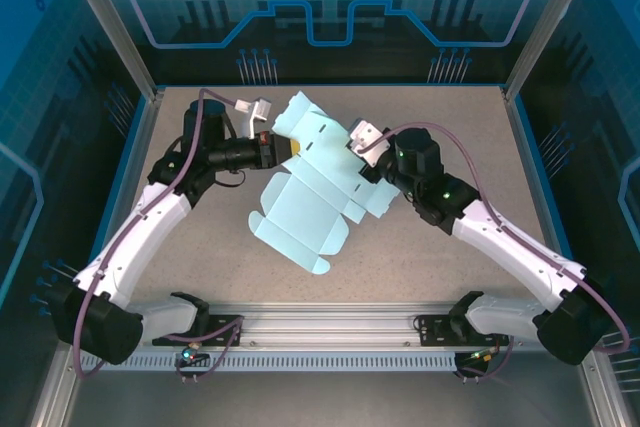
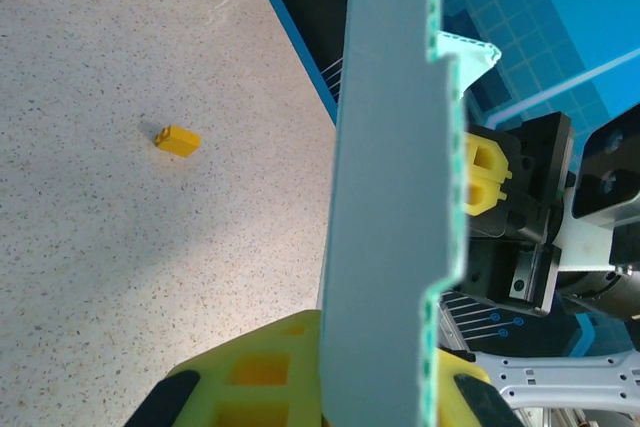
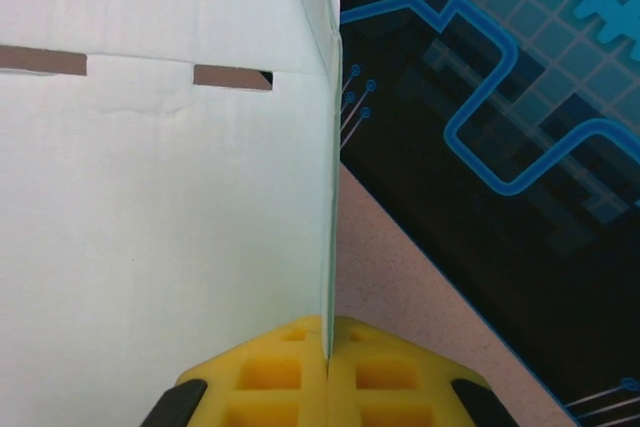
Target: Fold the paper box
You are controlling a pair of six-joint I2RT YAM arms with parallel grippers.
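The paper box is a pale light-blue die-cut sheet with flaps, spread across the middle of the table, its far part lifted between both arms. My left gripper is shut on the sheet's far-left edge. In the left wrist view the card stands upright between the yellow fingers. My right gripper is shut on the far-right edge. In the right wrist view the card, with two slots, runs edge-on into the closed gripper. The right gripper's yellow fingers show behind the card.
A tiny orange-yellow block lies on the speckled table, left of the card in the left wrist view. Blue-trimmed walls bound the table. A metal rail runs along the near edge between the arm bases.
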